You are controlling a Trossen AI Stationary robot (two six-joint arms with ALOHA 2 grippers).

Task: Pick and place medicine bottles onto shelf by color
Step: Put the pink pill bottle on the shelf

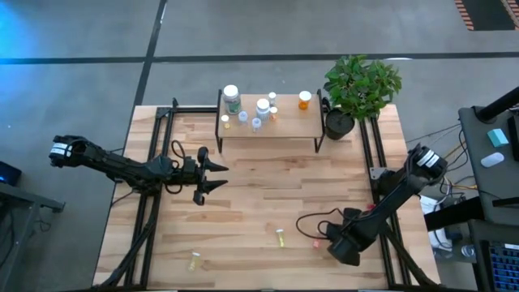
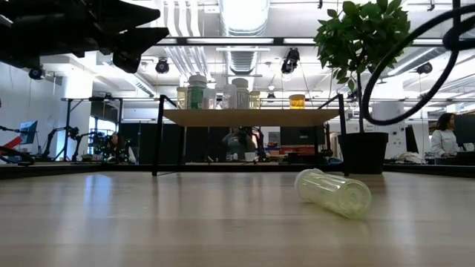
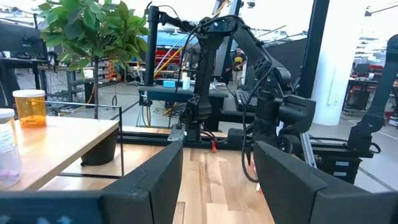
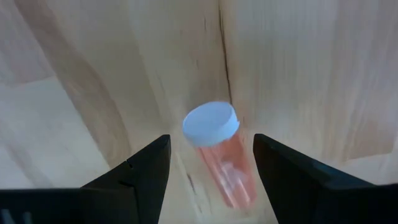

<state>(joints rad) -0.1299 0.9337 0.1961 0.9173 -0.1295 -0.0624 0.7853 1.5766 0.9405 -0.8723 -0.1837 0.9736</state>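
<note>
A small orange medicine bottle [image 4: 217, 152] with a pale cap lies on its side on the table, seen in the high view as a bottle [image 1: 316, 242] at the near right. My right gripper [image 4: 211, 180] points down over it, open, one finger on each side and clear of it. My left gripper [image 1: 217, 174] hovers open and level over the table's left middle, holding nothing. The shelf [image 1: 284, 128] stands at the far edge with several bottles upright on its board, an orange one [image 1: 304, 100] at its right end. Two yellowish bottles [image 1: 280, 237] [image 1: 194, 261] lie on the table.
A potted plant [image 1: 357, 89] stands by the shelf's right end. Black rails [image 1: 369, 154] run along both table sides. In the low view, a yellowish bottle [image 2: 334, 193] lies in front of the shelf [image 2: 252, 116]. People show in the room beyond.
</note>
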